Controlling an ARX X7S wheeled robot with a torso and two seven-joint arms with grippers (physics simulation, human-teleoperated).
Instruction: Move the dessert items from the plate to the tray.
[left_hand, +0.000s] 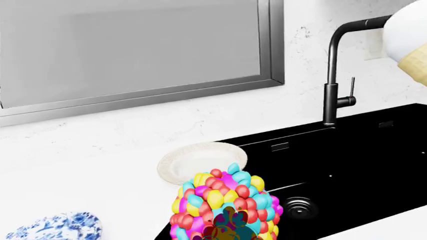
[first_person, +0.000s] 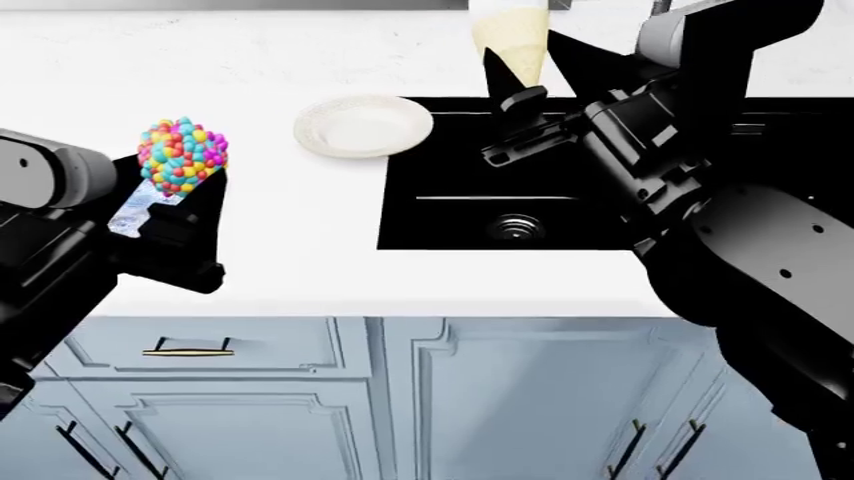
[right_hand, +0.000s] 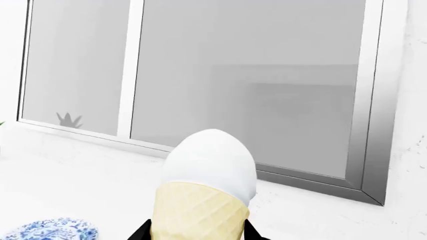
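The candy ball (left_hand: 225, 210) looks like glossy plastic-y beads, and the cone (right_hand: 199, 210) has a matt waffle texture under a smooth white top. Sink (first_person: 534, 215) is matt black, countertop (left_hand: 80, 145) faintly marbled white, window frame (left_hand: 270, 45) brushed metal.

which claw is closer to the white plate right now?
Roughly even, perhaps the right. Right claw, holding the cone, is up beside the white plate over the sink; left claw, holding the candy ball, is on the plate's other side.

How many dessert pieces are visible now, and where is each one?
2. The candy ball is held in the left gripper above the counter. The cone is held in the right gripper, near the sink's back edge. The plate looks empty.
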